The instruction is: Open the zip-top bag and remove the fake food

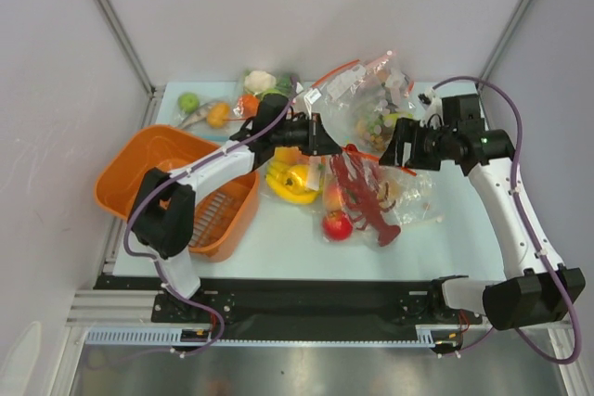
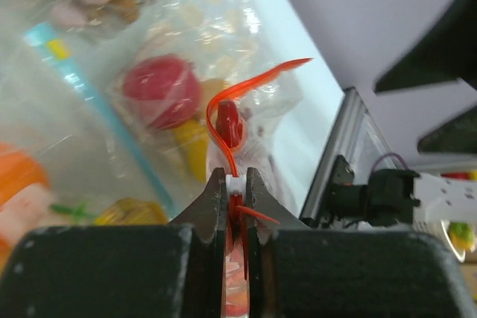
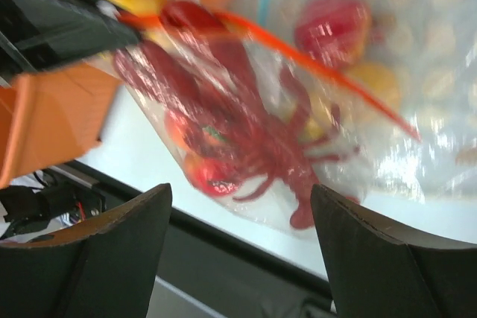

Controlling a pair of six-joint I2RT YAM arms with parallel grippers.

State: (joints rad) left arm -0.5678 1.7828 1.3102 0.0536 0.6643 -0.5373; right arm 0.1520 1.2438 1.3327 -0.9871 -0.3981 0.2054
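Left wrist view: the orange-red zip strip [image 2: 252,81] of the crinkly clear plastic bag [image 1: 415,194], judged limp and slippery and lying centre-frame in the top view, is clamped by the left gripper [image 2: 235,181]; the opposite lip should be taken by the spread-open right gripper [image 3: 237,197].

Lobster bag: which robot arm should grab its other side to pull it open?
Right. The left claw pinches the orange-red zip strip, so it's busy. The right claw is open, hanging over the lobster bag.

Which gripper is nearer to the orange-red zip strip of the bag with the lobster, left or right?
Left. The left gripper is shut on the zip strip, pinching it between its fingers. The right gripper is open, apart from the strip and touching nothing.
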